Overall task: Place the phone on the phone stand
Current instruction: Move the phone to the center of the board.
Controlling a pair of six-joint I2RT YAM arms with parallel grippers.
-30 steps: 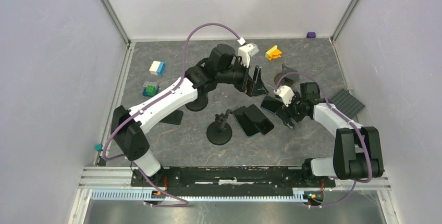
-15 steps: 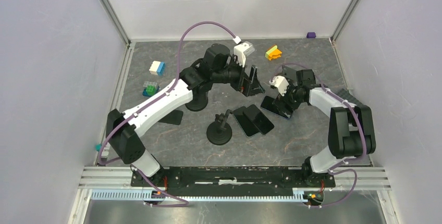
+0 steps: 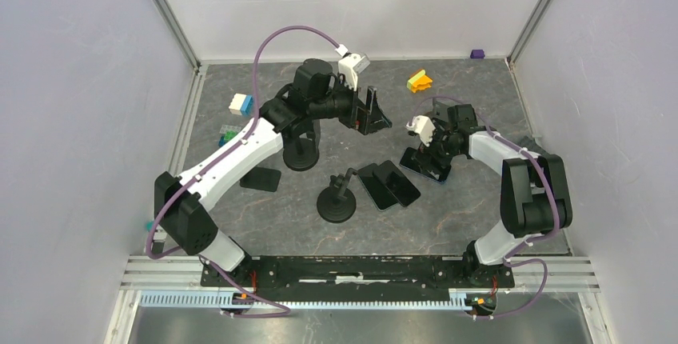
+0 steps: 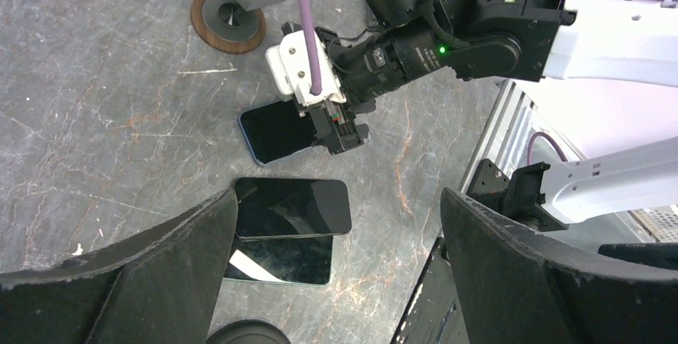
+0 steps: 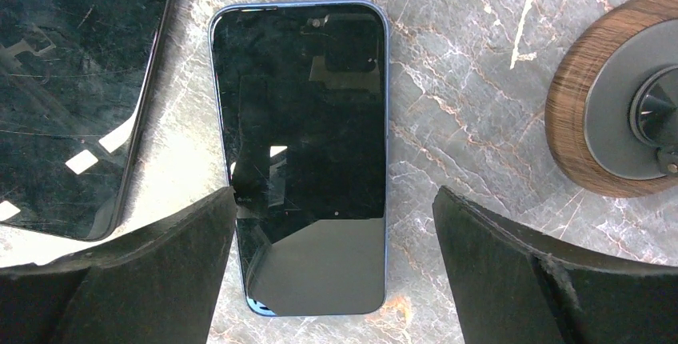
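You are holding the right gripper [image 5: 333,200] low over the phone [image 5: 300,152], with its jaws spread wide so that one finger is sitting at each long side of the handset. Whether either finger is touching the phone's edge cannot be told from these views. The phone is lying flat and face up on the marbled table [image 5: 472,56], right of centre, and is not resting on any stand. A stand with a wood-ringed base [image 5: 572,112] is standing just to the far side of it, apart from it. You are keeping the left gripper [image 4: 337,200] raised over the far middle of the table, its jaws parted and gripping nothing. Two other phones [image 3: 388,184] are lying overlapped just left of the task phone, and a black round stand [image 3: 337,204] is standing to their left.
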